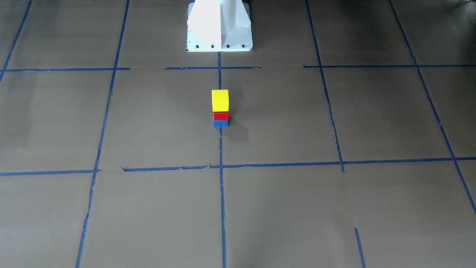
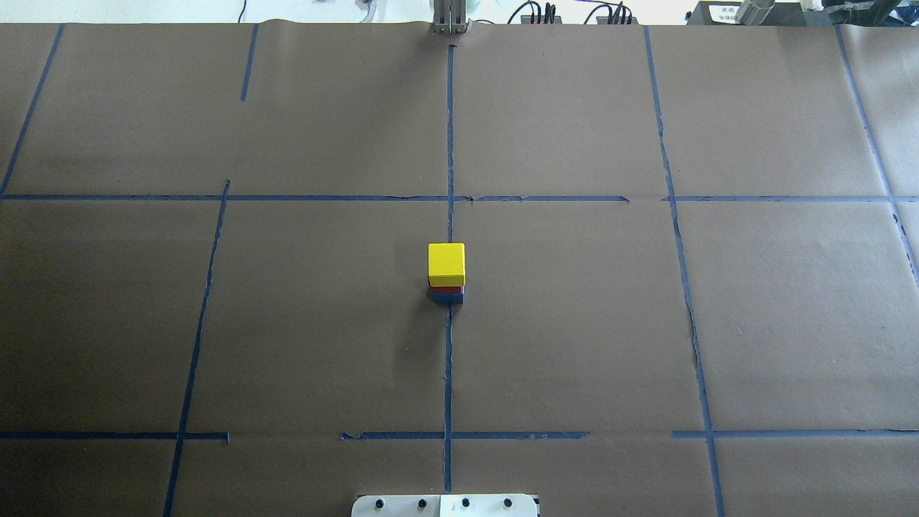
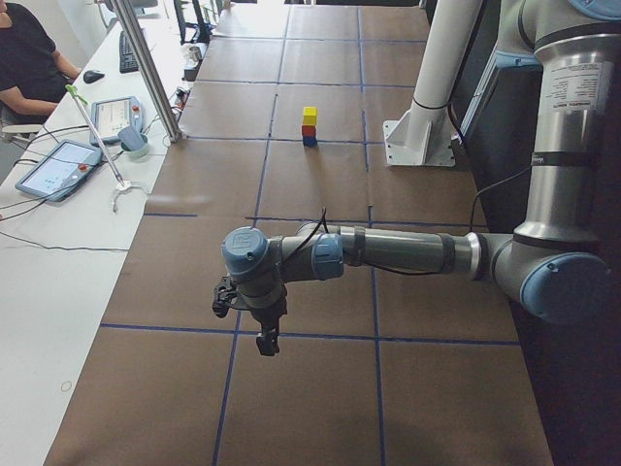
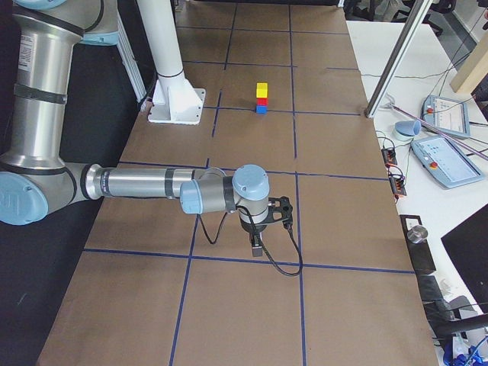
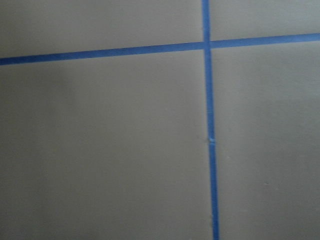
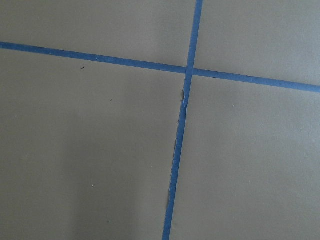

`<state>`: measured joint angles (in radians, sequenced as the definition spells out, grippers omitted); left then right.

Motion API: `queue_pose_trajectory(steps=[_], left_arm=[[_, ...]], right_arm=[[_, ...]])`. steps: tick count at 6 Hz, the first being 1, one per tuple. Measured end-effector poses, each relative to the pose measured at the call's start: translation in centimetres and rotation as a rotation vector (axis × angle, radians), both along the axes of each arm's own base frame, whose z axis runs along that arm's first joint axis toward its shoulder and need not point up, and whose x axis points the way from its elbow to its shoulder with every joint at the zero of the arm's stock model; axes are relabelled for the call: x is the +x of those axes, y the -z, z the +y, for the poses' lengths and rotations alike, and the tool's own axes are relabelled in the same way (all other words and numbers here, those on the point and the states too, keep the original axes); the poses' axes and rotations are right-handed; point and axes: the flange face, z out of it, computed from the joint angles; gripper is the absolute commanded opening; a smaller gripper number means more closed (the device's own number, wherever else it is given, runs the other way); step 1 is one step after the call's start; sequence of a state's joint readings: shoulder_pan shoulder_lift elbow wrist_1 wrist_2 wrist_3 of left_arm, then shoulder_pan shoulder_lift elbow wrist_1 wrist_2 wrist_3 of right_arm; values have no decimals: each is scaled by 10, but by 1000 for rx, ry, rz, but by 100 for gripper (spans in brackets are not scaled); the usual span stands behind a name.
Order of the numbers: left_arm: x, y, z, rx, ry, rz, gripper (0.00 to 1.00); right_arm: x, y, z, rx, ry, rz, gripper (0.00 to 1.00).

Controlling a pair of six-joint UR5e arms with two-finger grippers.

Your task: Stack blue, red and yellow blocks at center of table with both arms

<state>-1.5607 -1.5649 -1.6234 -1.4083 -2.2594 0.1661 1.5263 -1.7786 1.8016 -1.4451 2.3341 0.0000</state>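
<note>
A stack stands at the table's centre: the blue block (image 1: 220,123) at the bottom, the red block (image 1: 221,116) on it, the yellow block (image 1: 220,100) on top. The stack also shows in the overhead view (image 2: 446,264), the exterior left view (image 3: 310,127) and the exterior right view (image 4: 261,98). My left gripper (image 3: 264,342) hangs over the table's left end, far from the stack. My right gripper (image 4: 258,248) hangs over the right end. Both show only in side views, so I cannot tell whether they are open or shut. Neither holds a block.
The robot's white base (image 1: 219,26) stands behind the stack. Blue tape lines (image 2: 449,359) grid the brown table. Tablets and cables (image 3: 58,165) lie on the white bench beside the table, where a seated person (image 3: 29,58) shows. A metal post (image 4: 393,69) stands at the table's far edge.
</note>
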Motion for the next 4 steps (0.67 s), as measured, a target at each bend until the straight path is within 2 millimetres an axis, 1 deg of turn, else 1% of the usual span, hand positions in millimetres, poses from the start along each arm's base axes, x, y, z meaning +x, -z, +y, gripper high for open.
queue_pose_trajectory(steps=[2,4], left_arm=[[3,-7,-1,66,-7,-2,100],[4,-2,-1,132,-10,11,100]], right_arm=[[0,-2,4,-6,1,-7,100],[-3,-1,6,-14,3,-43,100]])
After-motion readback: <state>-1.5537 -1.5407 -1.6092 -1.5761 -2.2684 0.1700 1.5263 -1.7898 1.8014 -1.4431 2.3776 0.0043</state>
